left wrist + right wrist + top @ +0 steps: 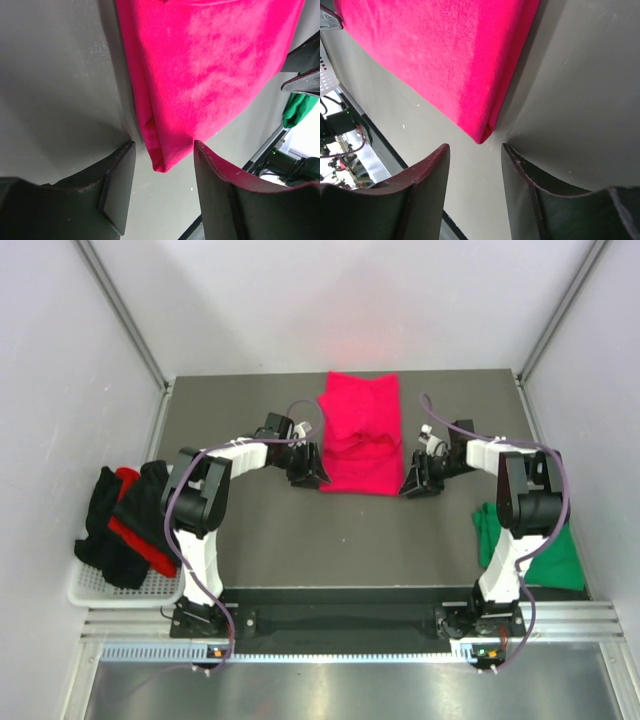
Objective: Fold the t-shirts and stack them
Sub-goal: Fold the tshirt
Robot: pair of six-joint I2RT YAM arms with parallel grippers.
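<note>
A crimson-pink t-shirt (360,435) lies partly folded in the middle of the dark table. My left gripper (308,476) is open at its near left corner (162,162), which sits just ahead of the jaws. My right gripper (414,486) is open at its near right corner (482,135), also just ahead of the jaws. Neither holds cloth. A dark green t-shirt (545,550) lies at the right edge and shows in the left wrist view (296,110). Black and red t-shirts (125,525) are heaped at the left.
A white basket (100,585) holds the black and red heap off the table's left edge. White walls close in the table (300,540) at the back and sides. The arm bases stand at the near edge.
</note>
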